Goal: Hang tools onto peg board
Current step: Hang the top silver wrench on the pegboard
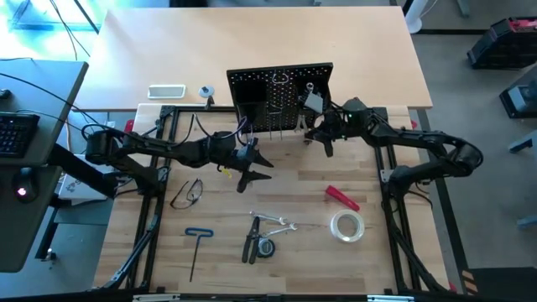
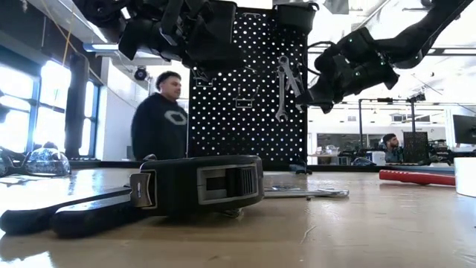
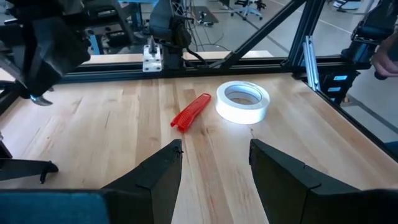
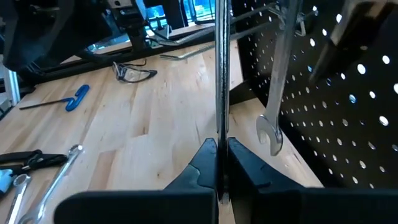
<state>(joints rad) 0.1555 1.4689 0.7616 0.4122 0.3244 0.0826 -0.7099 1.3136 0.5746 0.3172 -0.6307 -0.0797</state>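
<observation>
At the far side, the right gripper (image 4: 219,163) is clamped on a wrench (image 4: 219,68) just before the peg board (image 4: 348,106); the left gripper (image 3: 214,163) stands apart, a red-handled tool (image 3: 191,111) ahead.

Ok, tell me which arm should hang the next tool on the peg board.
Right. Its gripper is shut on a wrench right at the peg board. The left gripper hangs open above the table, holding nothing.

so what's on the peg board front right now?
On the peg board: hanging wrenches, a bin at its top. Right claw holds another thin tool against it. Lower edge hidden behind the tape measure.
</observation>
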